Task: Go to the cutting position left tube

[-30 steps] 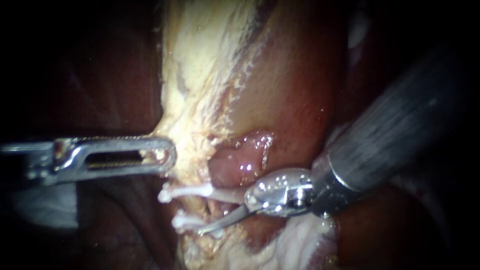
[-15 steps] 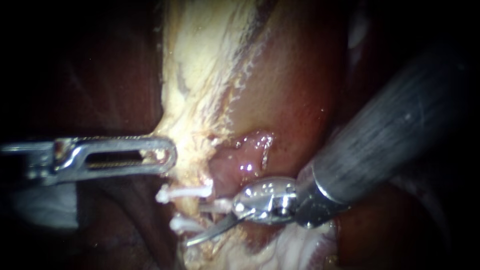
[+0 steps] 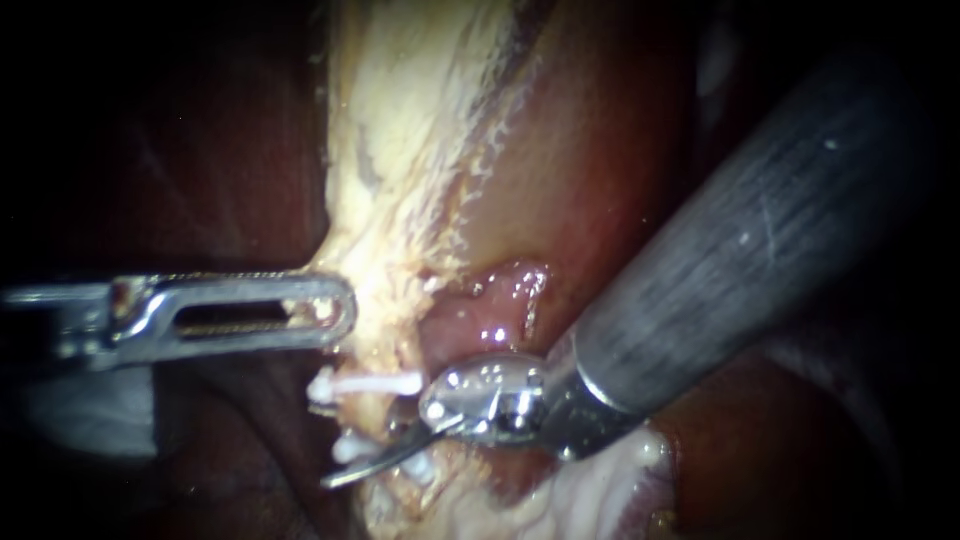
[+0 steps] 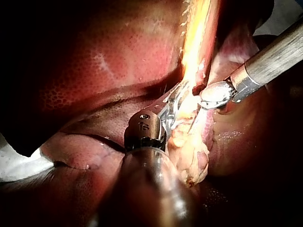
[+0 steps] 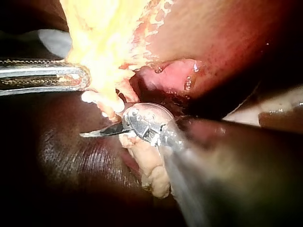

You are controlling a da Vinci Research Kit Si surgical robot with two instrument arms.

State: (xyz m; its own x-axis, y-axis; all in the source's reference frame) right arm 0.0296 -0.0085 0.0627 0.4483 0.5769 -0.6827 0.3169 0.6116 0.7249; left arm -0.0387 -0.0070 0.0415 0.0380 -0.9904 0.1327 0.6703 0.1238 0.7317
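Observation:
Two white clips lie across the pale tissue: an upper clip [image 3: 365,383] and a lower clip [image 3: 345,447]. The tube they sit on is mostly hidden. My right instrument [image 3: 360,455] comes in from the upper right, with its shiny wrist [image 3: 490,400] just right of the clips. Its curved lower blade [image 3: 380,462] reaches left under the lower clip, and the upper blade is largely hidden against the tissue, so the jaws stand open. The thin blade [image 5: 102,132] also shows in the right wrist view. My left instrument [image 3: 345,310] is shut on the pale tissue's edge [image 3: 375,300].
A pale fatty band [image 3: 400,150] runs up the middle, with dark red liver [image 3: 200,180] to its left and reddish-brown tissue [image 3: 590,170] to its right. A wet pink pocket [image 3: 480,320] lies above the right wrist. The thick right shaft [image 3: 750,240] fills the right side.
My right instrument has slid left and slightly down, and its blade tip now reaches past the lower clip. My left instrument and the tissue it holds have not moved.

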